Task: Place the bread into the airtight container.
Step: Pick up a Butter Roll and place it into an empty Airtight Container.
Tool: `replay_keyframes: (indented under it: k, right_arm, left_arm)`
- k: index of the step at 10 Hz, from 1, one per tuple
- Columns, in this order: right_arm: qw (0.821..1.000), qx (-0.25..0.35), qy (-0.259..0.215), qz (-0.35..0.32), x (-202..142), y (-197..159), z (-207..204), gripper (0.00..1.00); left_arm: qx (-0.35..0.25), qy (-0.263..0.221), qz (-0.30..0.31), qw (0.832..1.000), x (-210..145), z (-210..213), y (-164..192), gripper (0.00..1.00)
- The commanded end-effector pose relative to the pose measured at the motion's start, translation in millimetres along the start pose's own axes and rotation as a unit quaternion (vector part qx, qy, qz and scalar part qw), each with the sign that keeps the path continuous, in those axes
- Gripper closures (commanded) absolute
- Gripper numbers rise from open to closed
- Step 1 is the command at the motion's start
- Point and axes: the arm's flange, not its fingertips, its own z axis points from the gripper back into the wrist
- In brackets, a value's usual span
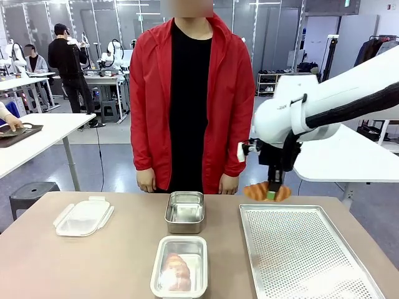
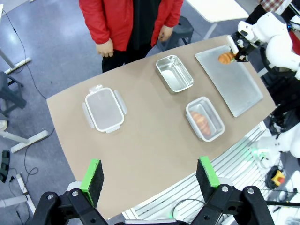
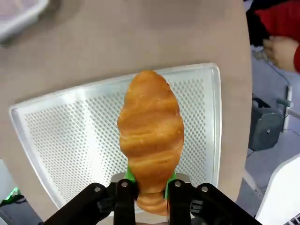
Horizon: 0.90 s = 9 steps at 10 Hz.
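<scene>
Two end effectors over the tabletop (image 1: 118, 261): the right end effector (image 1: 272, 194), clamped on the bread (image 1: 254, 192) above the perforated tray's (image 1: 305, 255) far edge, well apart from the airtight container (image 1: 156, 277) holding a second croissant (image 1: 176, 271); the left end effector (image 2: 150, 180), fingers apart.

**Setting:** robotics laboratory in an open-plan hall.

**Evidence:**
- large white jointed robot arm (image 1: 336, 103) reaching over a brown laminate tabletop (image 1: 93, 261)
- long white worktables (image 1: 43, 131) standing in rows behind
- smooth grey floor (image 1: 106, 165) running through the hall
- glass partition walls (image 1: 112, 25) at the rear
- open metal shelf rack (image 1: 272, 84) holding stored items
- square dark grey stool (image 1: 31, 190) at a side table
- small yellow box with a red button (image 2: 278, 177) low beside the rig
- person in black clothes (image 1: 70, 62) standing at a far worktable
</scene>
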Motion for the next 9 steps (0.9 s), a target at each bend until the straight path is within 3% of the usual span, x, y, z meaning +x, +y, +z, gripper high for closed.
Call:
replay_keyframes:
  k: [1,5,8,9]
  right_arm:
    - [0.999,-0.004,0.046,-0.007,39.2,17.1,-5.5,0.74]
    - [0.998,-0.021,0.044,-0.029,127.2,44.7,-13.4,0.74]
    - [0.998,-0.037,0.046,-0.032,143.2,54.2,-26.4,0.74]
    - [0.999,-0.017,0.034,-0.014,138.7,59.5,-21.4,0.74]
  left_arm:
    - [0.000,0.002,-0.009,1.000,-1.0,1.3,-0.5,0.00]
    - [0.000,0.002,-0.009,1.000,-1.0,1.3,-0.5,0.00]
    - [0.000,0.002,-0.009,1.000,-1.0,1.3,-0.5,0.00]
    - [0.000,0.002,-0.009,1.000,-1.0,1.3,-0.5,0.00]
